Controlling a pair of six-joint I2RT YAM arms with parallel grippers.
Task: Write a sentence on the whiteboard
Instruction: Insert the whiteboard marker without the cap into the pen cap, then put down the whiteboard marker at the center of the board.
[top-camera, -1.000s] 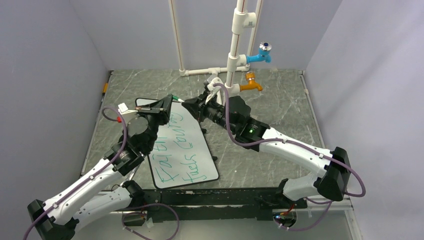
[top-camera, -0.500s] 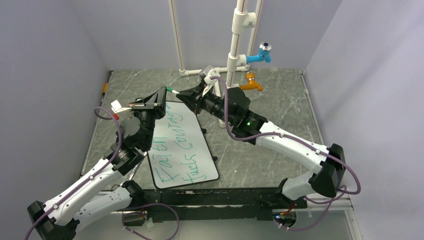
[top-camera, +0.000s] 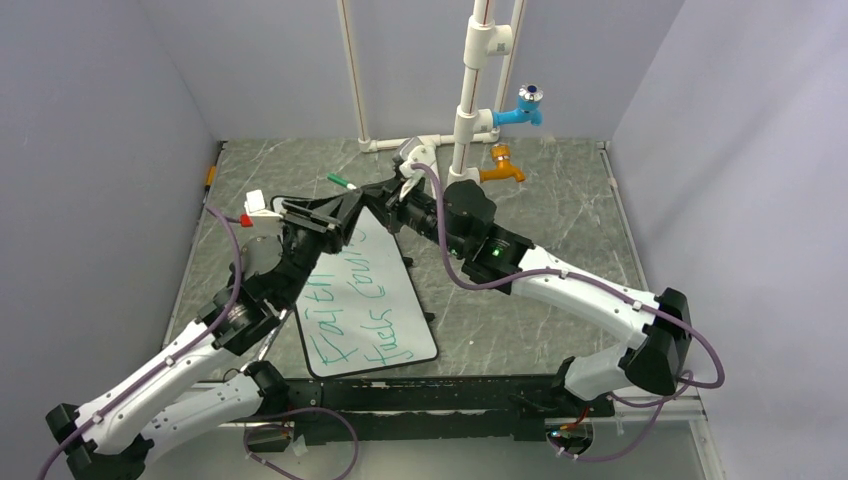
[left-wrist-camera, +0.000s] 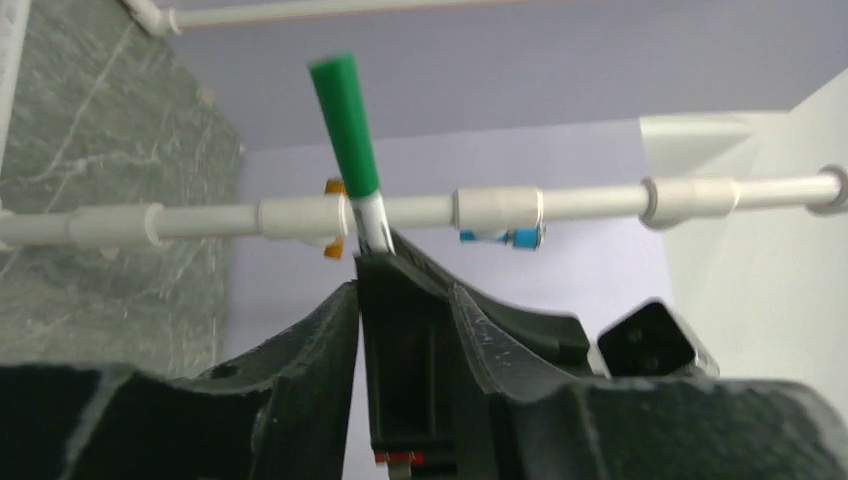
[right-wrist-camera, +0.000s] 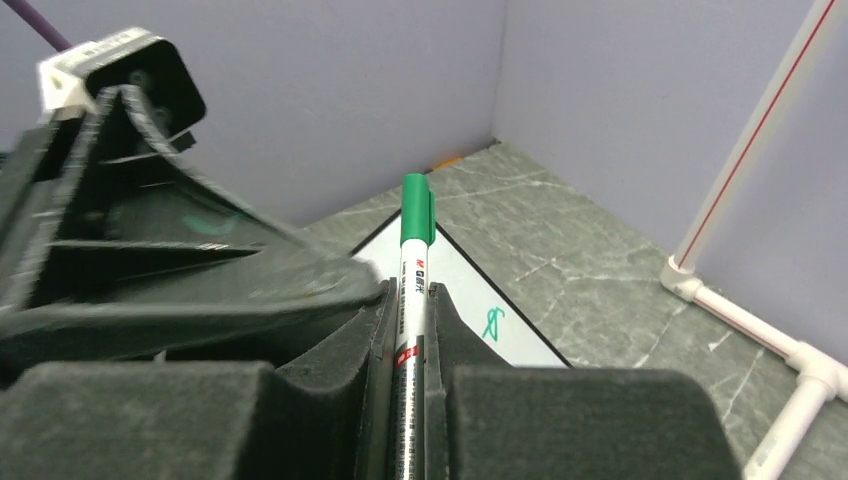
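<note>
Since the sentence (top-camera: 352, 312) is sitting whole on the whiteboard (top-camera: 420, 322), lying flat between your arms, you are looking nearly done. Your right claw (right-wrist-camera: 410, 335) is pinching the capped green marker (right-wrist-camera: 414, 262) above its far end; your left claw (left-wrist-camera: 402, 310) is standing slightly spread, holding nothing.

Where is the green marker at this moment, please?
In the top view the green marker is left of centre, clamped in the right gripper, its capped end by the far end of the whiteboard, close to the left gripper.
</note>
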